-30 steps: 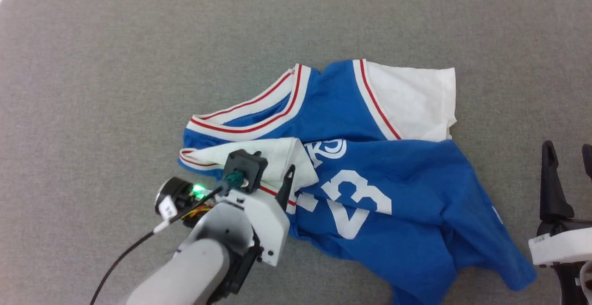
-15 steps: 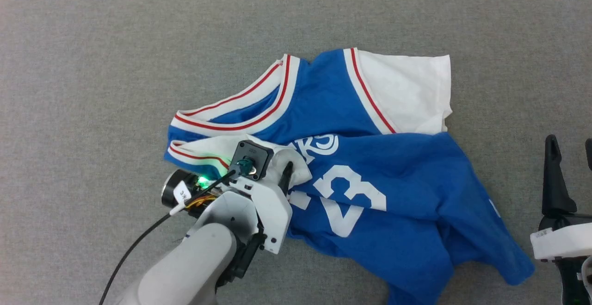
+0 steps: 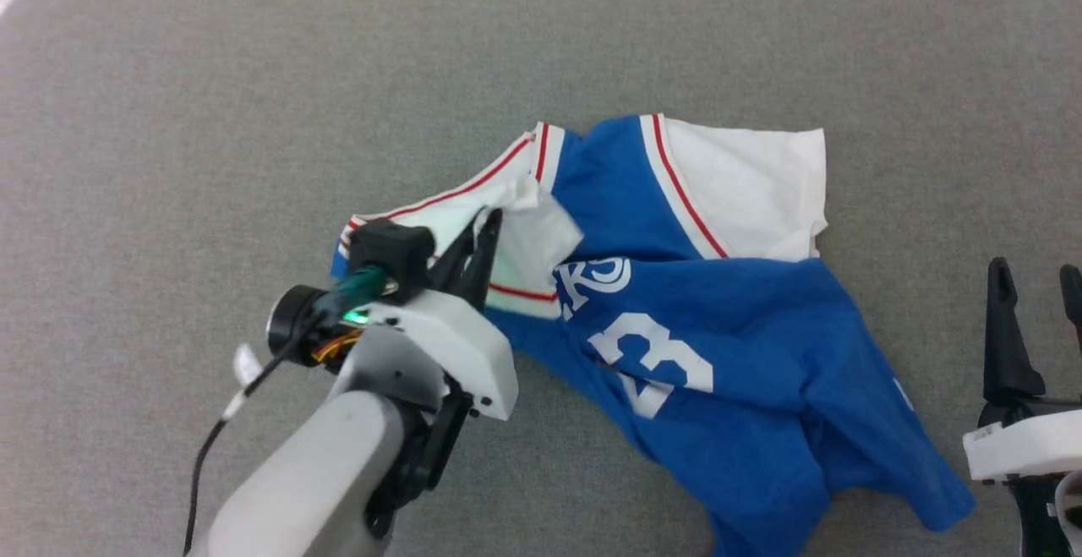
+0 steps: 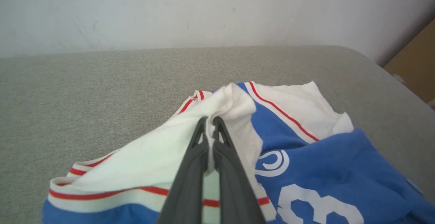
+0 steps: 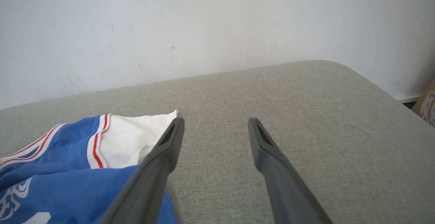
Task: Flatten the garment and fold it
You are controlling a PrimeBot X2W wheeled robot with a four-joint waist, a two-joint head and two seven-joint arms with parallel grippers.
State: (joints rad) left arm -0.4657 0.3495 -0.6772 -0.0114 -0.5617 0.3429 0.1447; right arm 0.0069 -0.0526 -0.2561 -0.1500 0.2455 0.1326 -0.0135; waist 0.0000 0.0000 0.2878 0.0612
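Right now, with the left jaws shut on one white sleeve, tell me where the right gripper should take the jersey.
Take the other white sleeve at its outer hem, coming in from the robot's right. It lies flat and uncovered on the grey surface, hem facing the open right gripper, opposite the left gripper's pinch, so pulling apart would likely spread the jersey.

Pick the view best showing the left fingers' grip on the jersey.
Left wrist view: left gripper closed on white sleeve fold of the royal-blue jersey T-shirt, cloth between the fingers. Head view: smaller, oblique. Right wrist view: other sleeve.
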